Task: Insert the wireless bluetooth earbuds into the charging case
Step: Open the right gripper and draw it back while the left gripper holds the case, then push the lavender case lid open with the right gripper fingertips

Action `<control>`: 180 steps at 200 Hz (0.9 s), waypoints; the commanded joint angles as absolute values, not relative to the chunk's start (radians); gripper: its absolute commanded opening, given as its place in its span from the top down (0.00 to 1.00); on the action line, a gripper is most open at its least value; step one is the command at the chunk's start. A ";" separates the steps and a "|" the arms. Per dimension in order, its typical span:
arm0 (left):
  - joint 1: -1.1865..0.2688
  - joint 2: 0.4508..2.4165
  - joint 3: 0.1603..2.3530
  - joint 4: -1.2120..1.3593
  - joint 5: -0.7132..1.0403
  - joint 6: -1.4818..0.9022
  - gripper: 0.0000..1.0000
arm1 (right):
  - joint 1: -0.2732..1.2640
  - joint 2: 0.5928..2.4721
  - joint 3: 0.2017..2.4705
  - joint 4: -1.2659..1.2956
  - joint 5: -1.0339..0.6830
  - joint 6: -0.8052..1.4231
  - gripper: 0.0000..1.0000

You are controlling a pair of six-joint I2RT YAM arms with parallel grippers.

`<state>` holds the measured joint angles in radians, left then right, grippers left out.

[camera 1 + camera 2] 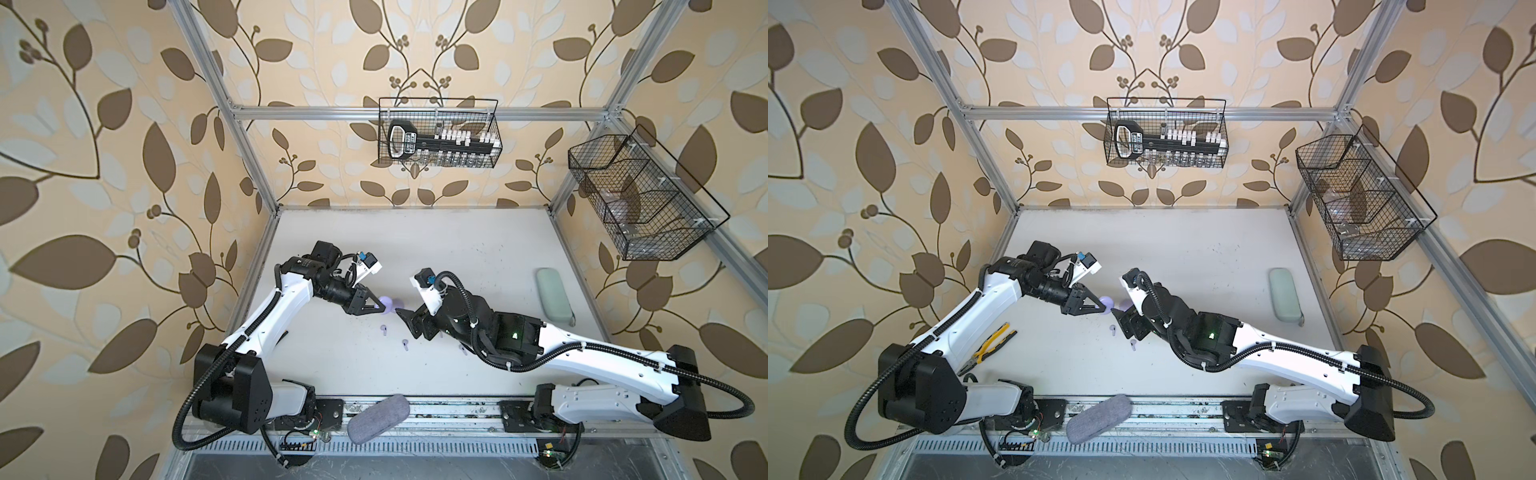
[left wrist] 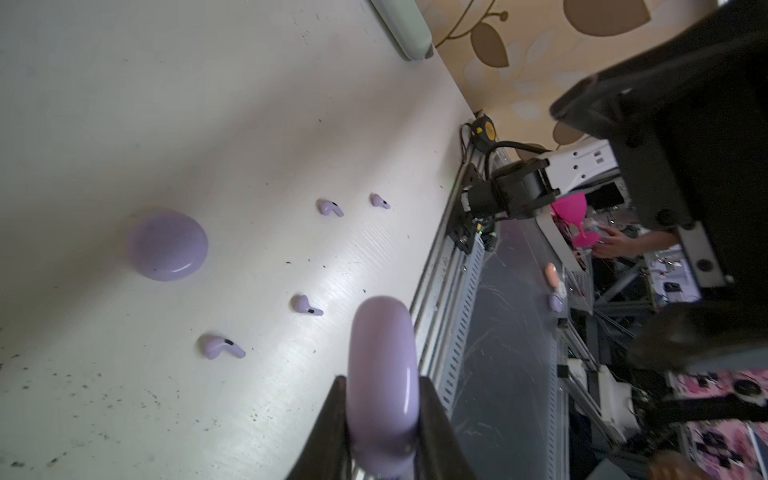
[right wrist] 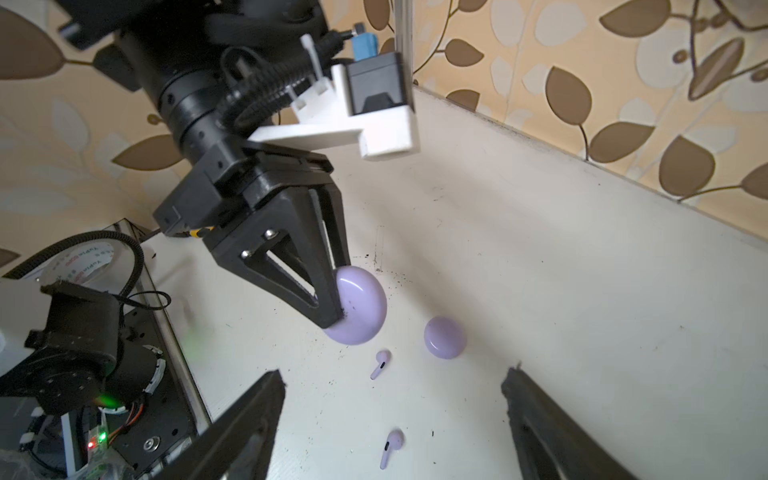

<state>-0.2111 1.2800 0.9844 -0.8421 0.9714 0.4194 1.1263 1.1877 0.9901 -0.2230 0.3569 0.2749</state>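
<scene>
My left gripper [image 2: 382, 379] is shut on a round lavender charging case [image 2: 382, 374], held on edge just above the table; the same case [image 3: 361, 307] shows in the right wrist view. A second closed lavender case [image 2: 168, 245] [image 3: 444, 337] lies flat on the table beside it. Several tiny lavender earbuds lie loose on the white table [image 1: 478, 257]: one earbud [image 3: 381, 363] near the cases, another earbud [image 3: 391, 446] closer to my right gripper [image 3: 392, 374]. That gripper is open and holds nothing, hovering over them. Both top views show the grippers [image 1: 379, 306] [image 1: 409, 324] tip to tip.
A mint-green oblong case [image 1: 555, 295] lies at the right of the table. A grey fabric case [image 1: 378, 417] rests on the front rail. Yellow-handled pliers [image 1: 988, 349] lie under the left arm. Wire baskets [image 1: 439, 133] [image 1: 640, 199] hang on the back and right walls.
</scene>
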 commanded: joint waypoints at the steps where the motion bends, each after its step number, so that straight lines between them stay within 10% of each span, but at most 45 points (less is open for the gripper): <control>1: -0.219 1.146 0.873 -0.528 0.912 0.336 0.96 | 1.103 1.172 0.955 -0.282 0.350 0.386 0.15; 180: -0.286 0.999 0.566 -0.184 0.839 0.485 0.97 | 1.020 1.237 0.856 -0.224 0.160 0.690 0.18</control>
